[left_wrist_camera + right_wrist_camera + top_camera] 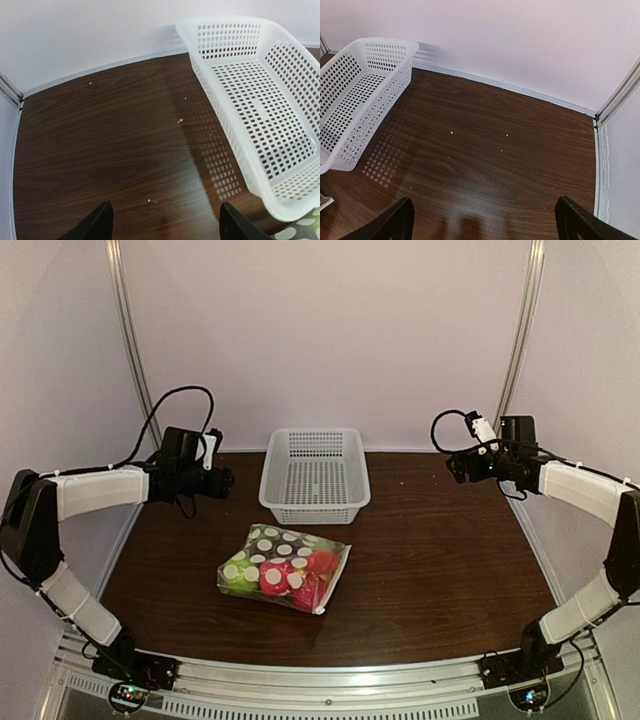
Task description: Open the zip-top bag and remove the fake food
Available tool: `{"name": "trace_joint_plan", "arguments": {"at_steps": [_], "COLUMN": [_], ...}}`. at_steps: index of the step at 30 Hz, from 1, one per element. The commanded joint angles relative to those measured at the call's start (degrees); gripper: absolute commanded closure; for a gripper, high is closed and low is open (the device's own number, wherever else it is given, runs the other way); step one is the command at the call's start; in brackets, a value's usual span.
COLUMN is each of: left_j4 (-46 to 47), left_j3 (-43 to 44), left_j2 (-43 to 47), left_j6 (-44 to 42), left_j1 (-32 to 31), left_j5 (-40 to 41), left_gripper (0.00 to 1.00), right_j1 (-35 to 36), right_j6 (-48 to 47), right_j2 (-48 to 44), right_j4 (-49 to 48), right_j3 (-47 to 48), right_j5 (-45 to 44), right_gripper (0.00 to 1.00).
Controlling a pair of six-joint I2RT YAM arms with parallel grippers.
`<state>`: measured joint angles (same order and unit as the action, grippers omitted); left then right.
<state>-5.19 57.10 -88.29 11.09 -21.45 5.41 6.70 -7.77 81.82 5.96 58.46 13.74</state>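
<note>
Nearest the arm bases, the zip-top bag (284, 568) lies flat on the table (440, 570), just in front of the white perforated basket (314, 476) and slightly left of its middle, with a narrow strip of wood between them. The fake food (318, 562) sits inside the bag (red and green pieces show through the dotted plastic; the other colours are hard to make out). Whether the bag's seal is closed cannot be told. Behind the bag, the basket stands upright, its long side running away from the arms. The left end effector (226, 481) hangs above the table to the left of the basket, its fingers partly spread. The right end effector (453, 468) hangs well to the right of the basket, spread wide over bare wood.
</note>
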Motion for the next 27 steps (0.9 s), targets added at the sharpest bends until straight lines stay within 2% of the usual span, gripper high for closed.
{"name": "trace_joint_plan", "arguments": {"at_steps": [1, 5, 9, 13, 18, 21, 27], "left_j4": [3.79, 0.43, -2.66, -4.52, -4.45, -3.95, -3.7], "left_j3": [9.16, 20.2, 32.3, 40.74, 45.19, 46.94, 48.54], "left_j2": [-6.48, -15.28, -24.86, -32.32, -37.87, -40.3, -42.06], "left_j6": [2.84, 3.59, 4.55, 8.59, 10.8, 11.32, 12.4], "left_j1": [0.18, 0.2, 0.21, 0.1, -0.88, -2.16, -6.49], "left_j5": [-2.29, -2.74, -4.64, -7.53, -11.41, -14.39, -14.81], "left_gripper": [0.26, 0.25, 0.18, 0.19, 0.22, 0.28, 0.31], "right_j1": [-0.47, -0.49, -0.06, 0.4, 0.65, 0.68, 0.76], "right_j6": [-3.4, -4.69, -5.24, -5.94, -6.26, -6.68, -6.71], "right_j2": [1.27, 2.25, 3.07, 3.74, 3.86, 3.46, 4.98], "right_j4": [-0.17, 1.48, 2.05, 3.03, 3.86, 3.39, 3.61], "right_j3": [-0.02, 0.87, 1.12, 1.57, 1.54, 0.84, 1.84], "right_j5": [1.28, 4.05, 6.24, 6.87, 6.83, 6.86, 7.12], "right_gripper": [0.01, 0.01, 0.0, 0.0, 0.01, 0.01, 0.02]}}
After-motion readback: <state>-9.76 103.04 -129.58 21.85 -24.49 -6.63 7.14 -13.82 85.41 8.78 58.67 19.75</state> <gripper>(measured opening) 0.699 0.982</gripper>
